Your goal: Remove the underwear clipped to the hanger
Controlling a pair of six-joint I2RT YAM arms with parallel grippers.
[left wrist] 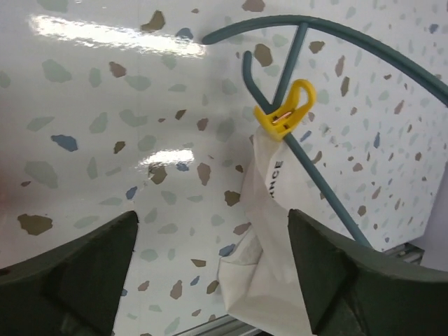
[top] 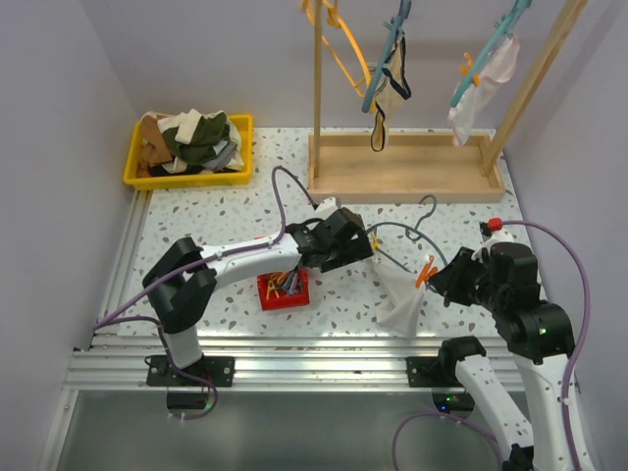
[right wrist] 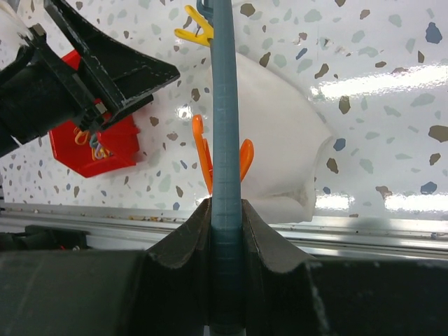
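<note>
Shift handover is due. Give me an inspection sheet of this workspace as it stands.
Surface: glossy speckled white table, glare patches.
Job's things: blue hanger; white underwear fastened to it by a yellow clip and an orange clip.
Clutter: red tray of clips; yellow bin heaped with clothes; wooden rack with more hung garments.
Grippers: left gripper open, facing the yellow clip; right gripper shut on the hanger's bar.
Cables: purple cables loop along both arms.
Surroundings: pale walls; aluminium rails at the near edge.
</note>
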